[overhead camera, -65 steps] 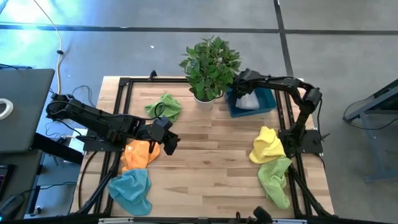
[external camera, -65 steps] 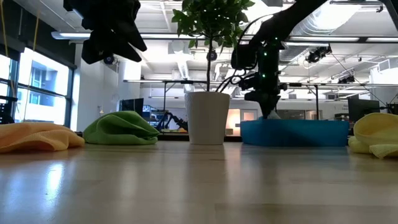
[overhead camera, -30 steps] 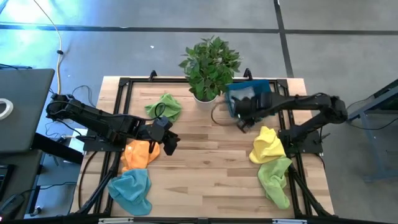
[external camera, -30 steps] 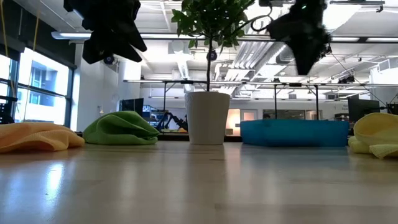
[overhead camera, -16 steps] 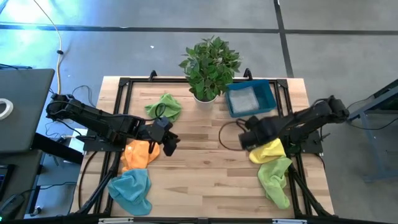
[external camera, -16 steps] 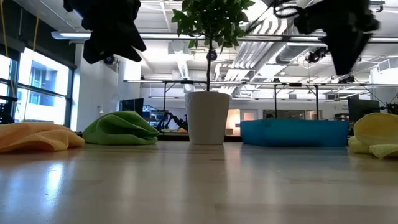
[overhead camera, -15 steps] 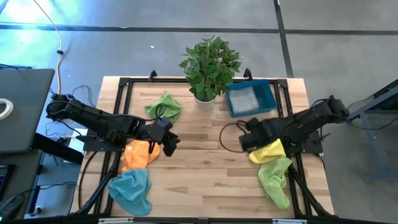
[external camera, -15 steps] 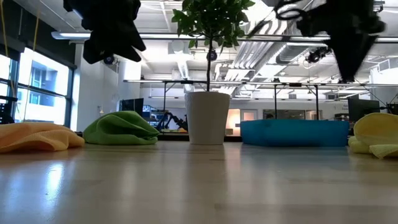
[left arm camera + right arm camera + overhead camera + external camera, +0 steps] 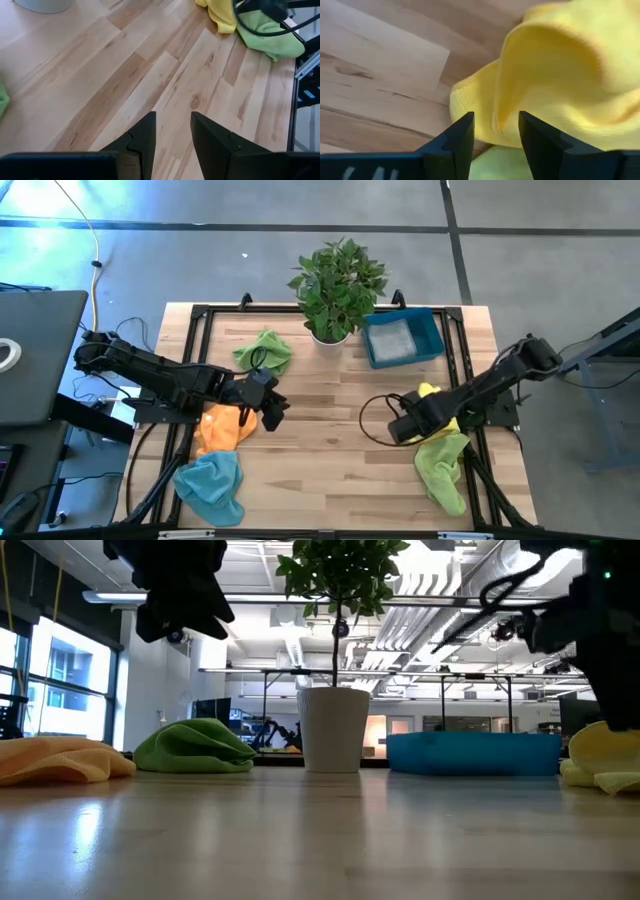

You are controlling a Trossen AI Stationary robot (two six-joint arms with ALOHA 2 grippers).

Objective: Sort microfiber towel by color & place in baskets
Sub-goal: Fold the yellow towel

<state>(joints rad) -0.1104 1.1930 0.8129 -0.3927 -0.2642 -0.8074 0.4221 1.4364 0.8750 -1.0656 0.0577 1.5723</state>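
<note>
Pale wooden tabletop; right hand is hovering released, fingers apart, over the soft yellow microfiber towel near its right edge. Judging it light, limp; pinching a raised fold should work. Left hand is waiting open, mid-tabletop.

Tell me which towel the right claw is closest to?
The yellow towel. The right claw is open right over its edge, beside the light green towel. The orange, blue and other green towels all lie far across the table.
</note>
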